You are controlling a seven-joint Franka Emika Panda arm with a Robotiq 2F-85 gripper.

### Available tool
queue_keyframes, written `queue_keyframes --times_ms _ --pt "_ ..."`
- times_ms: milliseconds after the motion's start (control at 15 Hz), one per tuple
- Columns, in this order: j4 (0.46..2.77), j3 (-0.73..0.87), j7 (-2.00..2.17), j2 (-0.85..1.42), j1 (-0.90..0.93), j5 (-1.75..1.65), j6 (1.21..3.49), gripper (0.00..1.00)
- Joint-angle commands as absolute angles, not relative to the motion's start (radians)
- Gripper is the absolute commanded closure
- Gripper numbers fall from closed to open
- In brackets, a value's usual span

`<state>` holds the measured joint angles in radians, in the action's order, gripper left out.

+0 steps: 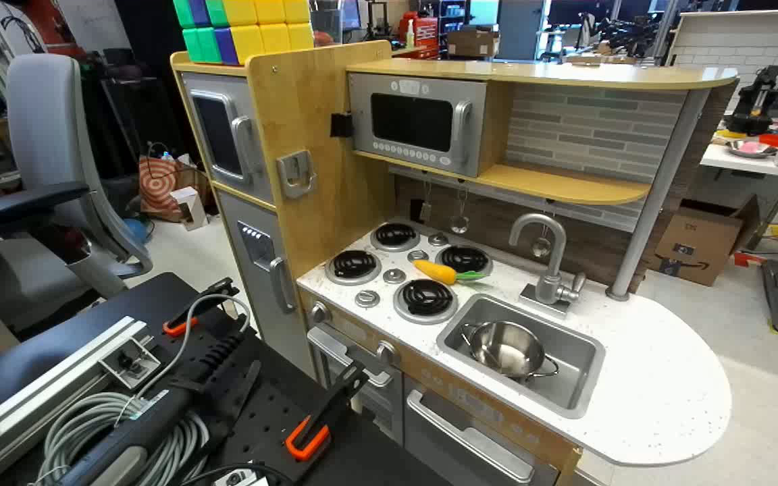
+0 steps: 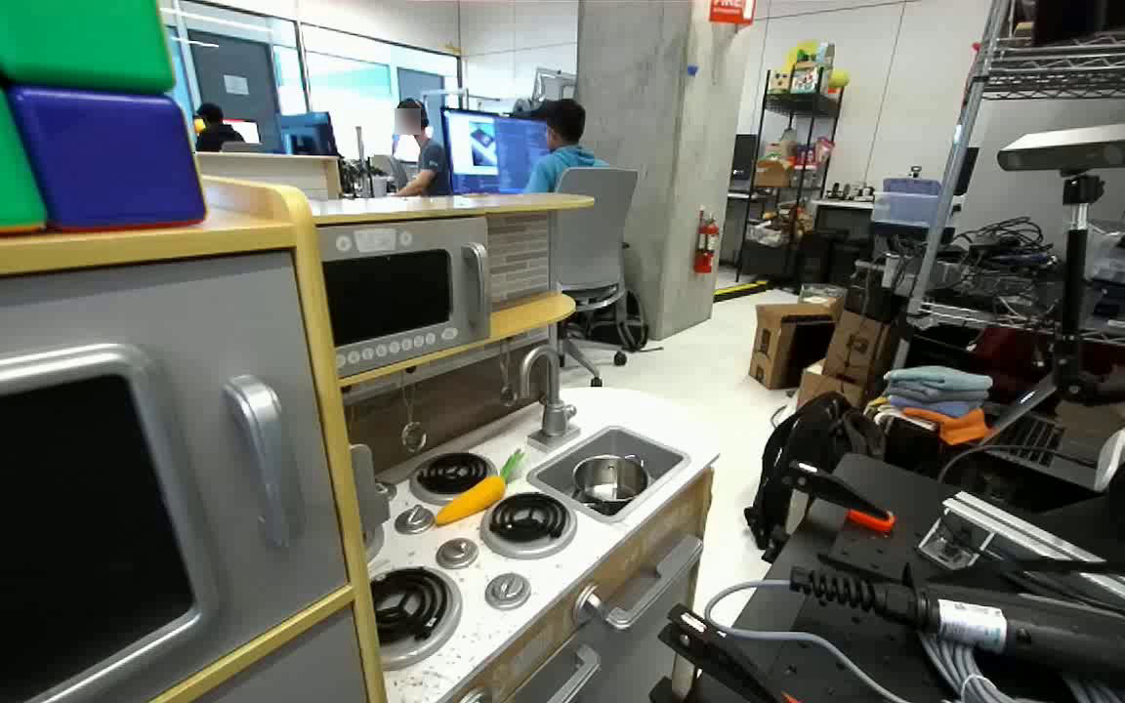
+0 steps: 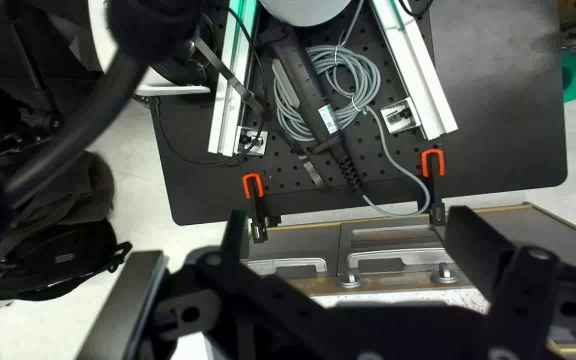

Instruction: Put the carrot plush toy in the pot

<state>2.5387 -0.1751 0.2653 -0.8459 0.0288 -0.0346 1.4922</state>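
The carrot [image 1: 436, 271] lies on the white desk [image 1: 666, 378], between the front burner [image 1: 426, 298] and the back burner [image 1: 464, 259] nearest the sink [image 1: 571, 378]. The claw [image 3: 352, 230] shows in the wrist view alone, its fingers [image 3: 478, 252] spread wide and holding nothing. The carrot is out of that view. A strip of the desk shows around six o'clock there, so I judge that the carrot lies off that way, past the lower edge, well apart from the claw.

The carrot's long axis sets the grasp. In an exterior view the leaves [image 1: 475, 275] point a little past three o'clock and the tip [image 1: 421, 265] a little past nine; in both exterior views the leaves face the faucet [image 1: 554, 270]. The pot [image 1: 510, 347] sits mouth up in the sink, near the carrot, at about five o'clock from it in an exterior view.

Next, I judge, the claw must come over the desk and turn to close across the carrot's width, one finger toward twelve, one toward six as seen there. The burners leave little room; a finger could catch a rim.
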Motion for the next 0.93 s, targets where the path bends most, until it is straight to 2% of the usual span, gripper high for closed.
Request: queue_keyframes --times_ms 0,333,867 --pt "2.537 -0.174 0.266 -0.845 0.030 -0.036 1.491 0.00" --pt "2.544 -0.165 0.284 -0.818 0.016 -0.023 1.539 0.00" --pt "2.700 -0.135 0.600 -0.432 -0.171 -0.026 2.148 0.00"
